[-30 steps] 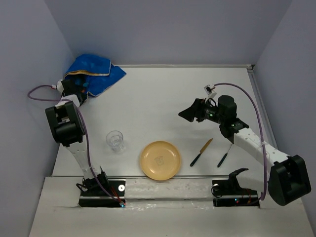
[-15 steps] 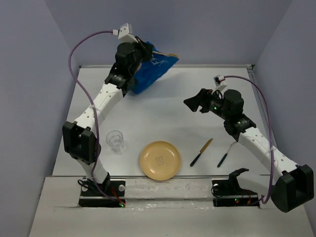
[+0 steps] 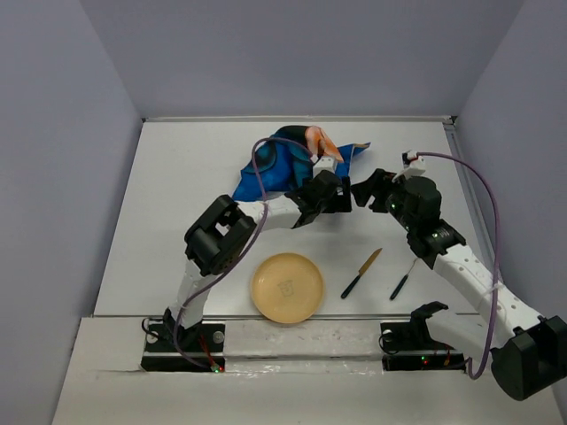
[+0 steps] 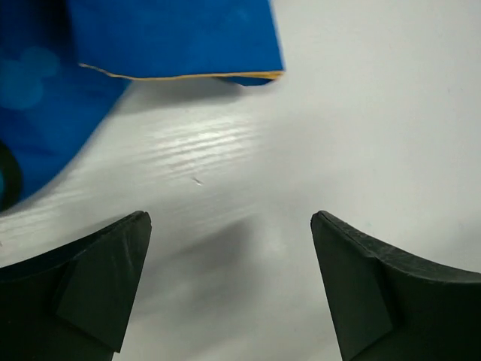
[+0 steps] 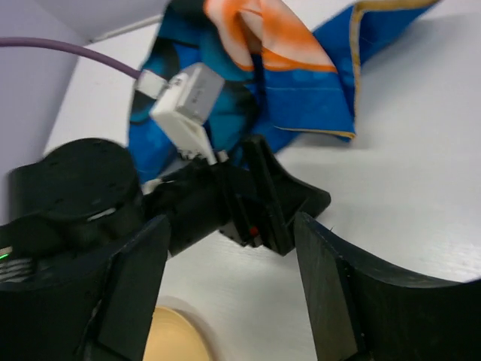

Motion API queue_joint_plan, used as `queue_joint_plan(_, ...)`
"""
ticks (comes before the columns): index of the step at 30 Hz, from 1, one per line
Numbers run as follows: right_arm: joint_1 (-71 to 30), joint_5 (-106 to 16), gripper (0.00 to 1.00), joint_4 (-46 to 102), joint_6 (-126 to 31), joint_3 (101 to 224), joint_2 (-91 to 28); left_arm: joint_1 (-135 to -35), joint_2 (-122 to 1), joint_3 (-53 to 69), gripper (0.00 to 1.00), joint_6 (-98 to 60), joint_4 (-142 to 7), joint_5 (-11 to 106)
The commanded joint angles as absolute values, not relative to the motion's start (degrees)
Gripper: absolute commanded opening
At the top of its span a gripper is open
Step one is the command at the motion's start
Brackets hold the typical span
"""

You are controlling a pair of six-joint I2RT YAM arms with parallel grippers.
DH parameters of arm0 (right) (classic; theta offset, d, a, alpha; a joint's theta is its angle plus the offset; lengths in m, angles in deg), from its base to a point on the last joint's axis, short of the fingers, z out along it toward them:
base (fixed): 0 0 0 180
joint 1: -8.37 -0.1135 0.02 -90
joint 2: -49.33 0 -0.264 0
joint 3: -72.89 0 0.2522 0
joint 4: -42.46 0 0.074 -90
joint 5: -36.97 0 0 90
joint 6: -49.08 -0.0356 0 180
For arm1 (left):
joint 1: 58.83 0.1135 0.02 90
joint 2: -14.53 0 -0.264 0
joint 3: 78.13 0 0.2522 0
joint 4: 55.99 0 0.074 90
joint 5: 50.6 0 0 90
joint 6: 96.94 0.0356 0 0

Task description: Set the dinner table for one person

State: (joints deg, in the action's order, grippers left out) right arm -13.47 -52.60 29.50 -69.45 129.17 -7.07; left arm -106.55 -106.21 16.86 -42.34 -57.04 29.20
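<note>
Seeing the left end effector point(image 4: 229, 219) and right end effector point(image 5: 231, 224) both open, empty and almost nose to nose above the white counter point(image 3: 177, 181) beneath them, I fear they collide grabbing the crumpled blue placemat point(image 3: 282, 164) alongside.

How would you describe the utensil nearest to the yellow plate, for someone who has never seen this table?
On the white table, find the round yellow plate by the near edge. Two black-handled utensils lie to its right; the knife is the one closer to the plate. Only it has a broad tan blade, while its neighbour is thinner.
</note>
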Motion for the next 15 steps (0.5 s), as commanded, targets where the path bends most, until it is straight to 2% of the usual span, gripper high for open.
queue_joint_plan(1,-13.5,-61.2,0.70,29.1,-70.2,126.3,-4.3,-105.8,-94.5,16.4,0.99,-34.9,-53.1,21.9)
queue_joint_plan(5,-13.5,-61.2,0.62,30.4,-71.3,124.7,-5.9,-100.6,-82.0,5.9,0.99,-40.0,-50.4,22.2)
queue_joint_plan(8,-12.7,-59.4,0.51,31.7,-72.9,125.5,-12.5,-94.4,-77.2,-3.1,0.99,-43.7,-48.9,23.8)
queue_joint_plan(9,-11.8,-58.1,0.51,32.0,-73.4,126.8,-14.5,-93.0,-76.7,-4.7,0.99,-45.4,-49.0,24.4)
queue_joint_plan(10,-11.0,-55.4,0.52,32.6,-74.1,127.5,-16.5,-90.4,-76.3,-7.4,0.99,-46.3,-48.9,25.0)
queue_joint_plan(13,-8.9,-48.9,0.62,35.5,-78.4,130.9,-23.7,-87.8,-74.3,-11.7,0.99,-48.7,-48.2,25.2)
queue_joint_plan(14,-8.9,-48.0,0.69,37.3,-80.7,131.7,-26.7,-86.8,-72.8,-12.8,0.99,-49.0,-47.0,25.1)
queue_joint_plan(15,-8.3,-47.5,0.71,39.0,-81.9,132.2,-26.8,-86.6,-72.2,-13.8,0.99,-49.3,-46.5,24.6)
